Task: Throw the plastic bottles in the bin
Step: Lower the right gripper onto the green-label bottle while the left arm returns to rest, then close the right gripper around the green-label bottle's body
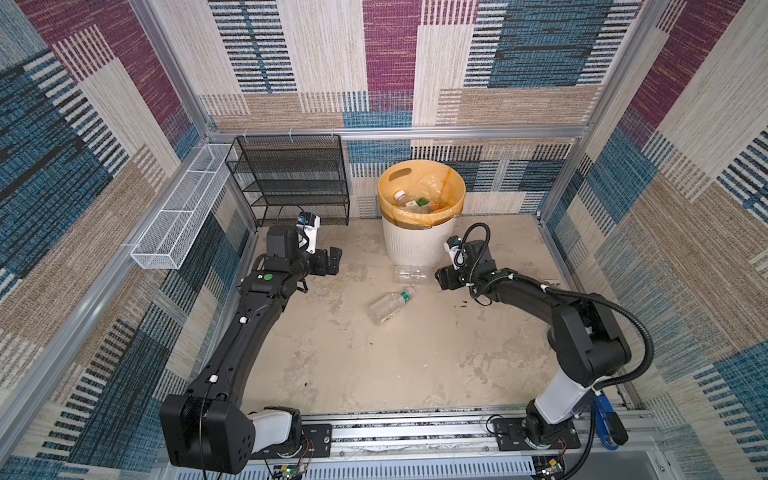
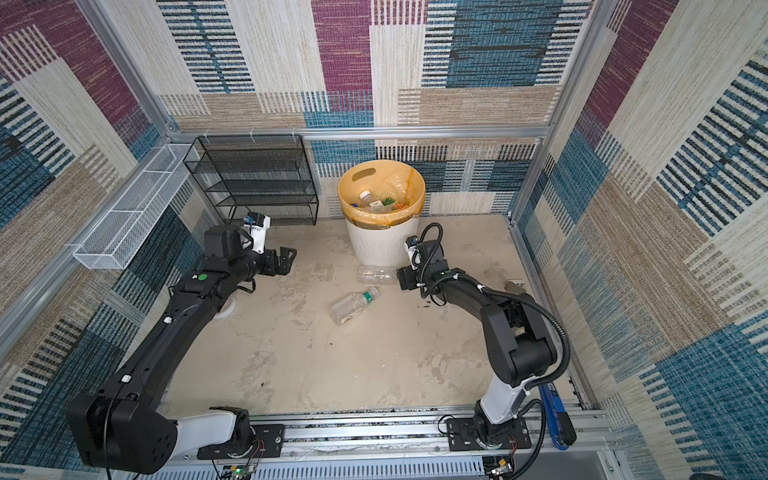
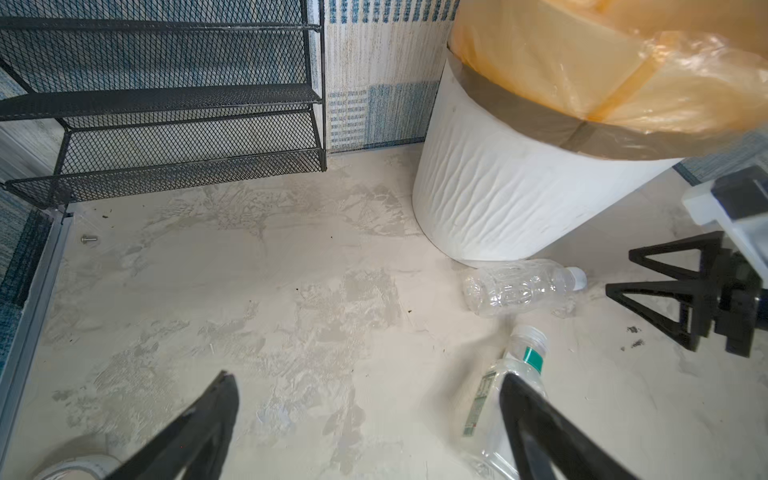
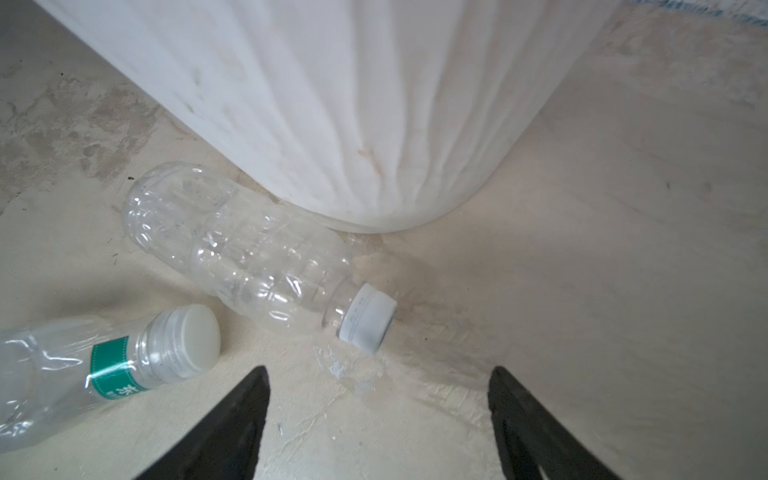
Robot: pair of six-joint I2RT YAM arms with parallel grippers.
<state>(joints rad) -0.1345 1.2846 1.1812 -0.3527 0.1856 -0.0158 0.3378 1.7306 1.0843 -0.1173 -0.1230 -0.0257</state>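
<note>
Right tool (image 4: 378, 370) gapes wide and empty near the clear bottle (image 4: 232, 245), which lies on the counter at six o'clock of the bin (image 1: 415, 245). It looks light, thin-walled and slippery, so pinch its ribbed middle.

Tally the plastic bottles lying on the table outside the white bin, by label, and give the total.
Clear unlabelled crushed plastic bottle with white cap: 1
Clear plastic bottle with green label band: 1
Total: 2
</note>
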